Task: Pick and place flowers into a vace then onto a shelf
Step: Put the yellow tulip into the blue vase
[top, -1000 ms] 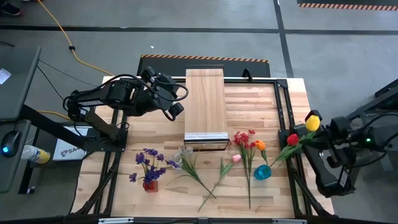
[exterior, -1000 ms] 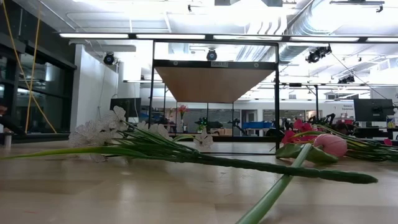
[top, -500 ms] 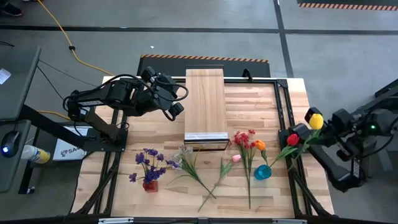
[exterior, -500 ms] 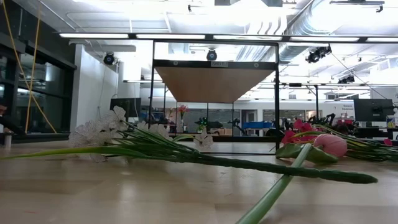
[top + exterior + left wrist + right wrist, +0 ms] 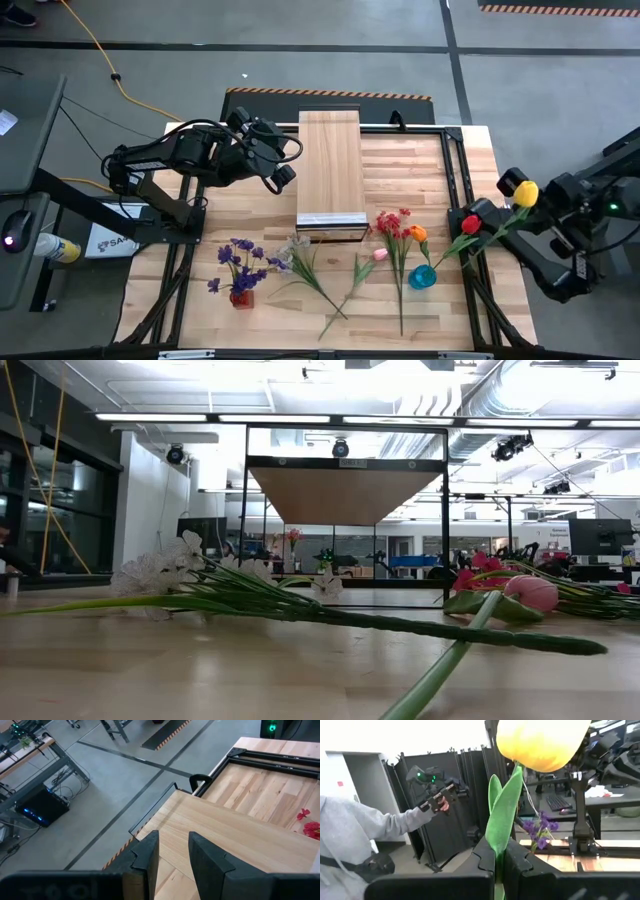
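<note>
My right gripper [image 5: 518, 200] hangs at the table's right edge, shut on a yellow tulip [image 5: 526, 193]. Its head [image 5: 540, 742] stands above the fingers. A red tulip [image 5: 470, 224] is just left of it. On the table's near half lie a red spray [image 5: 393, 222], a pink tulip [image 5: 380, 255] and a white spray [image 5: 295, 248]. A blue vase [image 5: 422, 277] stands near them with an orange tulip in it. Purple flowers [image 5: 240, 262] stick up from a red vase [image 5: 240, 297]. The shelf [image 5: 330, 165] runs along the table's middle. My left gripper [image 5: 280, 172] hovers open at its left side. My right gripper pinches the yellow tulip's green stem and leaf [image 5: 499, 851] between its two fingers [image 5: 484, 856], below the head. The fingers lie roughly level and across the stem. The head stands above them, and the stem [image 5: 490, 235] slants down toward the blue vase.
Black frame bars [image 5: 455, 150] edge the tabletop. A person in a grey sleeve [image 5: 350, 835] stands beyond the table in the right wrist view. The low view shows the white spray [image 5: 150, 572] and the pink tulip [image 5: 530, 592] lying across the boards, under the raised shelf [image 5: 345, 495].
My right gripper has swung toward the table's right edge, carrying the yellow tulip's head with it. The other flowers are as before.
</note>
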`<move>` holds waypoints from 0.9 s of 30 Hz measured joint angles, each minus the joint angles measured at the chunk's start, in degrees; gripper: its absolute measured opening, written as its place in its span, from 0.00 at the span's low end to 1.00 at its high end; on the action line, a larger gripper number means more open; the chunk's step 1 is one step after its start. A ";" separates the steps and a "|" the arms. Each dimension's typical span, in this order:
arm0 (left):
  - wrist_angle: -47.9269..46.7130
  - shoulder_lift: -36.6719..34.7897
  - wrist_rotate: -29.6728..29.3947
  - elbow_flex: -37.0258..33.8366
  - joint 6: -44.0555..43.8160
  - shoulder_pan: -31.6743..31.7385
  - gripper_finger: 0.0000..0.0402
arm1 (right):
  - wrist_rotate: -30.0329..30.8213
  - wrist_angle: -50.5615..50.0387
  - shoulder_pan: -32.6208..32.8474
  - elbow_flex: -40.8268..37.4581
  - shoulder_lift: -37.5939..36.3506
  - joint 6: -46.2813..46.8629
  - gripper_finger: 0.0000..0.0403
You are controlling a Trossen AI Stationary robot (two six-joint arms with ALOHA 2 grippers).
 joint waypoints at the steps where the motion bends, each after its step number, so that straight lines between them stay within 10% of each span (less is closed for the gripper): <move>1: 0.02 0.00 0.00 0.00 -0.02 -0.01 0.34 | 0.23 0.37 0.05 -0.39 -0.02 0.50 0.00; 27: 0.04 0.00 0.59 0.00 -0.24 -0.01 0.34 | 7.53 52.28 3.50 -14.73 -0.26 35.47 0.00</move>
